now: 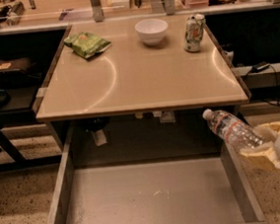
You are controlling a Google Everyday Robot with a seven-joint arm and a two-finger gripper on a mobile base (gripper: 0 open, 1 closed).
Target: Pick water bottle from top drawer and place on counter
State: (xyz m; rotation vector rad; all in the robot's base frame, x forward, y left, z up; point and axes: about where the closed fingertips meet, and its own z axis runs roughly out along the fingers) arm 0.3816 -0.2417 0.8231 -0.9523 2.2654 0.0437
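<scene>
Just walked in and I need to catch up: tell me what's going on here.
The robot's hand, at the right edge of the view, is shut on the water bottle. It holds the bottle tilted, cap pointing up and left, above the right side of the open top drawer and below the counter. The bottle is not yet on the counter, where a white bowl, a drink can and a green snack bag sit along the far side.

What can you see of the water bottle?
The water bottle is small, clear plastic, capped, with a red and white label band near its neck. It hangs tilted, cap up-left, above the right wall of the top drawer. The gripper, at the right edge, is shut on its base; nothing else touches it.
</scene>
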